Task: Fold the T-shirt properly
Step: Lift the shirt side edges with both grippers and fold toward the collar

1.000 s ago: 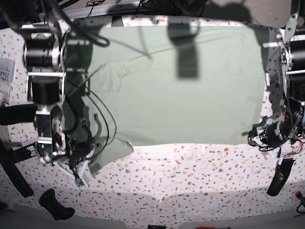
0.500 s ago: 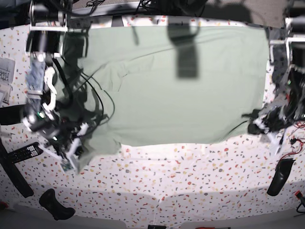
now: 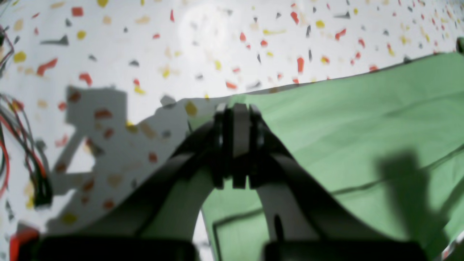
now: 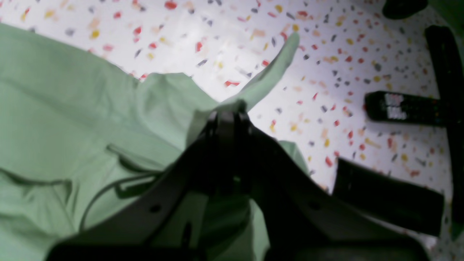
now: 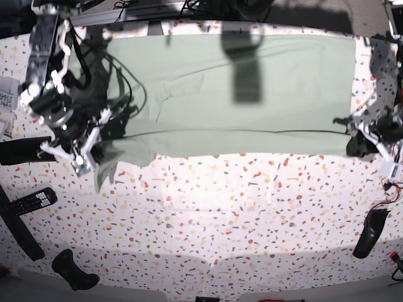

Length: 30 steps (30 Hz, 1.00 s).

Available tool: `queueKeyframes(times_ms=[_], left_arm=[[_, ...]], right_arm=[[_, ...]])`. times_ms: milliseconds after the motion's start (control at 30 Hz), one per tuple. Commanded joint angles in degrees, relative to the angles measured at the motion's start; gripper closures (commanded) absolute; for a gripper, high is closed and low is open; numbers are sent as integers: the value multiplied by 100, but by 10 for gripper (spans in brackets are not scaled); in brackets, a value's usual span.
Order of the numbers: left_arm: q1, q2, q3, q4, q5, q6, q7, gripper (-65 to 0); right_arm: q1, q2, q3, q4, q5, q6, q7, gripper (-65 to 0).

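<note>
T-shirt (image 5: 239,94), pale sage-green, plain, spread across upper half of base frame on speckled table (image 5: 220,220); long axis runs left to right. Near edge lifted, folded back along straight line mid-frame. Fabric mostly smooth, with creases and loose flap hanging at lower left. Right gripper (image 4: 228,112), left of base frame, jaws pinching bunched shirt corner. Left gripper (image 3: 235,108), at right edge, jaws pressed together on shirt's hem corner.
</note>
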Motion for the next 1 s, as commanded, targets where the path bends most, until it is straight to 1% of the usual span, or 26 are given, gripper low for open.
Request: queueKeyframes(times_ms=[0,133,233,300,400,567,633,733,800,900,967], left_arm=[[24,-111,-79,175,-79,-24,-90,0],[382,-114,-79,345,-79,-26,-87,0],[511,-111,-79,361,-79,-26,-35,0],[544,-111,-79,369,-85,-26,131,0],[560,-114,-79,426,-79,-26,249,0],[560,-114,-79,525,-76,-26,254,0],[560,-114,-79,566,-79,-24,304,0],[560,-114,-79,629,-85,-26,678,0],[560,-114,-79,638,-101,-26,896,0],[560,-114,-79,638,-98,-26,933,0],[562,-114,-79,638,-98,-26,933,0]], right_arm=[[-33,66,33,225,-50,-11,129,0],[-409,68,33,586,-404,-11,138,0],[-649,68,76,758,-402,-9,136,0],[-793,68,170,837,-402,-11,133,0],[-1016,94,417,975,-398,-11,111,0],[-1423,326,966,1143,-389,-13,94,0],[-1537,387,1154,1143,-310,-13,59,0],[-1672,413,1331,1143,-48,-13,-57,0],[-1718,411,1338,1143,7,-13,-61,0],[-1718,413,1333,1143,278,-13,-59,0],[-1718,407,1333,1143,273,-13,-66,0]])
